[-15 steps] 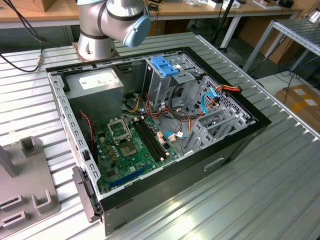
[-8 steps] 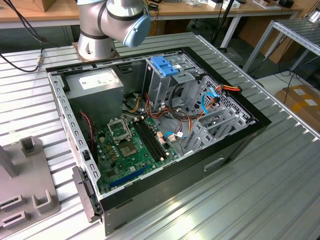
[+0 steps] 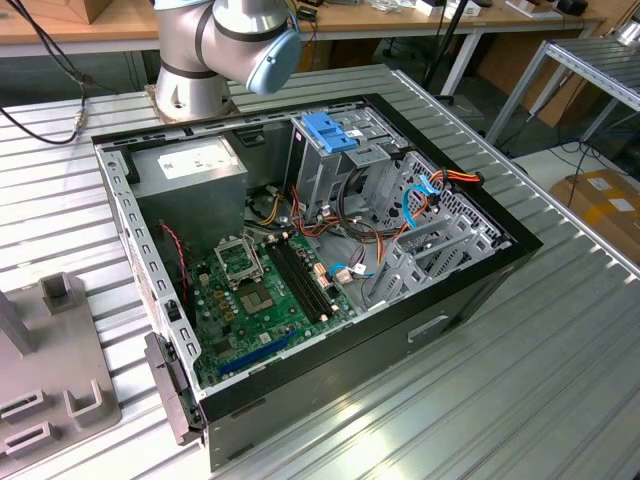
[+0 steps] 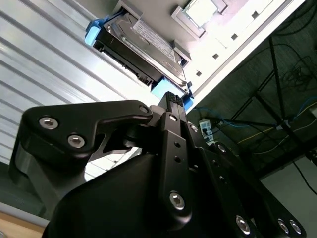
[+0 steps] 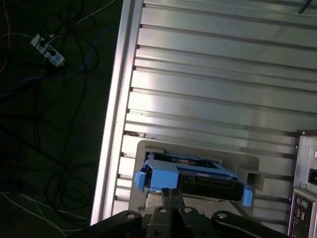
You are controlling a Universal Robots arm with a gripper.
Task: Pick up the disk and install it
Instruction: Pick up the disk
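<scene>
my gripper [image 5: 172, 191] looks pressed together, pinching nothing. the disk [image 5: 195, 174] lies straight ahead of my fingertips, just beyond them, in its grey holder [image 5: 198, 148], long axis running across my reach.

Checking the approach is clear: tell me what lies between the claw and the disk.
Nothing. In the first wrist view the claw sits at the blue bracket of the disk, no gap showing.

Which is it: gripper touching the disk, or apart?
Cannot tell. In both wrist views the gripper overlaps the blue edge of the disk, but a gap in depth would be hidden.
</scene>
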